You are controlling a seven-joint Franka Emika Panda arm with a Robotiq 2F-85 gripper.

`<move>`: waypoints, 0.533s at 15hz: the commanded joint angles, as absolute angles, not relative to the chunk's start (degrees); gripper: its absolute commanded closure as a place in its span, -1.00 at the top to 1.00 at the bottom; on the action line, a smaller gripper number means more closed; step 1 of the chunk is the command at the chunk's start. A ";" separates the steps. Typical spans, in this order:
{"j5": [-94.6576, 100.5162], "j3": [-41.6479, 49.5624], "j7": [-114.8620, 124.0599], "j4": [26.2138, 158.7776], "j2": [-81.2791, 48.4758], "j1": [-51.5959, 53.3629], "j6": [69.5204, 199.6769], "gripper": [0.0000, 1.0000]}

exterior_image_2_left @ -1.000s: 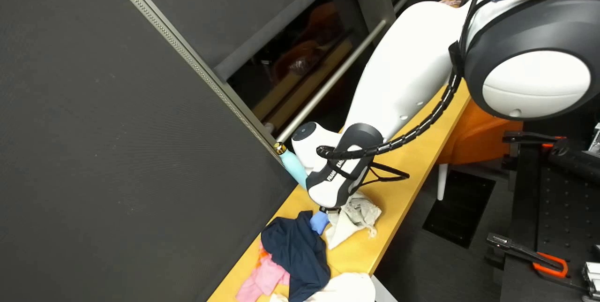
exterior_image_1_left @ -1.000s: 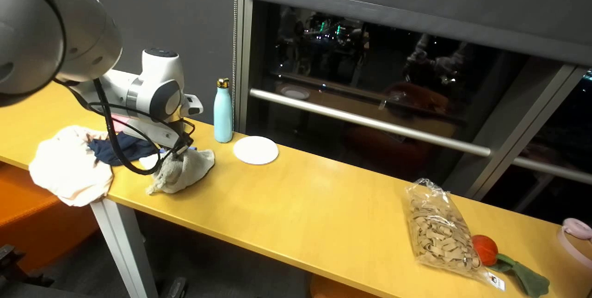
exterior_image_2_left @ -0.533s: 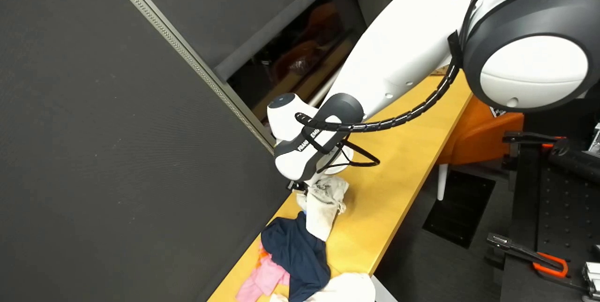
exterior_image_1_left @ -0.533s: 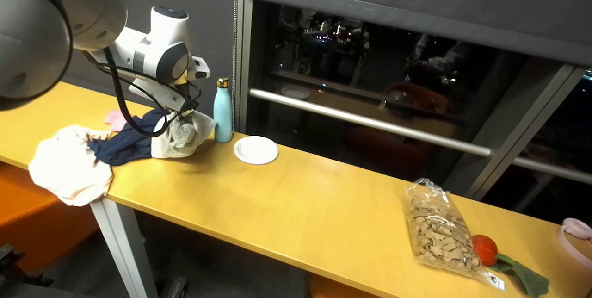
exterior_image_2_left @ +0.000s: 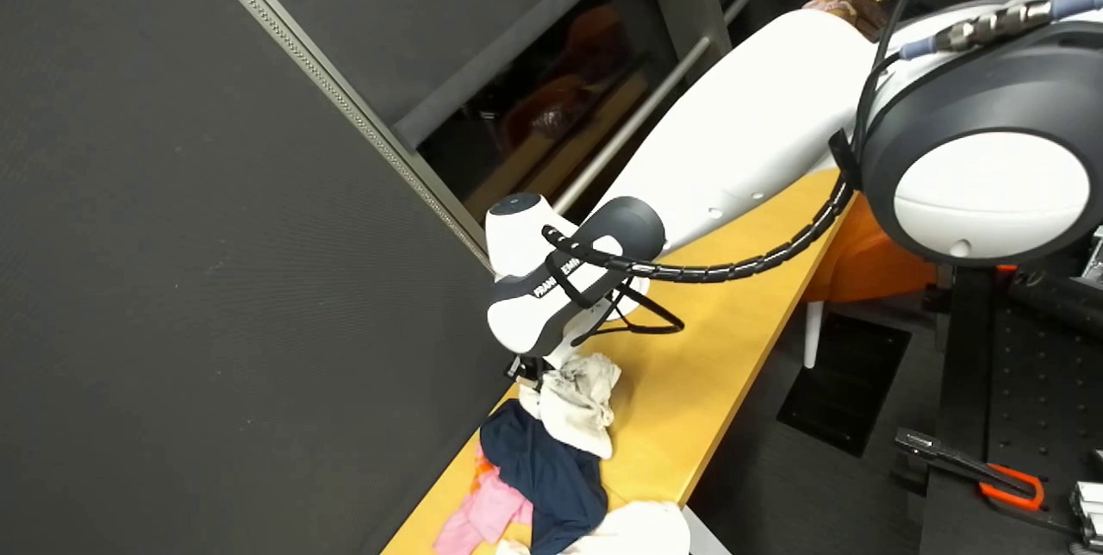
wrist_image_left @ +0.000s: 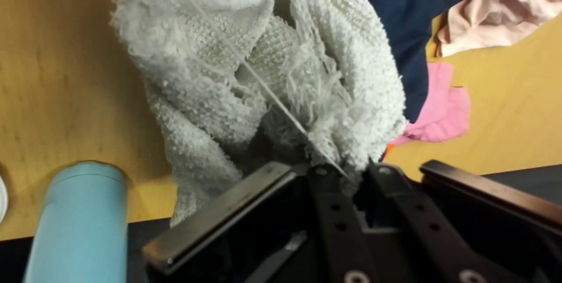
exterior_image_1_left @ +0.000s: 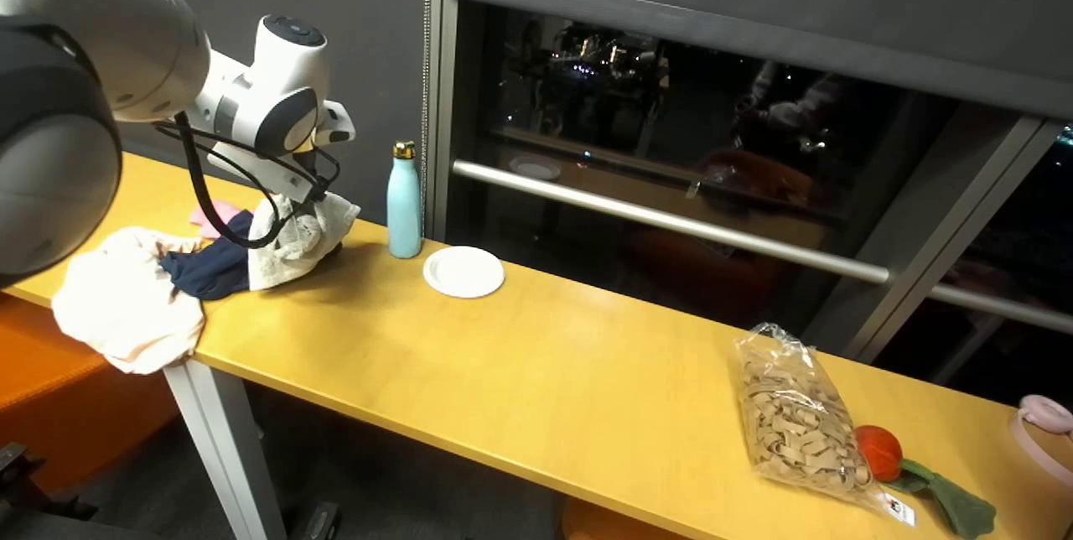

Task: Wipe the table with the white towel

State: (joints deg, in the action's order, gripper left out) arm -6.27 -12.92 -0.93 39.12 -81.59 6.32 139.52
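Black two-finger gripper (wrist_image_left: 354, 176), lower right of the wrist view, is clamped on the bunched white terry towel (wrist_image_left: 197, 63), upper centre. Left of centre in an exterior view, it partly hides a navy-blue cloth (exterior_image_1_left: 209, 273) on the yellow wooden table (exterior_image_1_left: 578, 406).

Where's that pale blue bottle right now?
In an exterior view, the bottle stands left of centre by the window frame, between the white towel and the white plate.

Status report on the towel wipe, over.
Jaws closed on white towel. It's bunched, partly hiding navy cloth. Light-blue bottle stands nearby, possible obstacle.
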 commanded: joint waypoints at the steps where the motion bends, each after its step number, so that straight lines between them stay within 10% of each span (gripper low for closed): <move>1: -11.16 -19.28 -8.98 30.76 -86.86 6.41 138.45 -0.93; 8: -19.07 -25.87 -21.25 33.77 -85.11 6.90 136.93 -0.93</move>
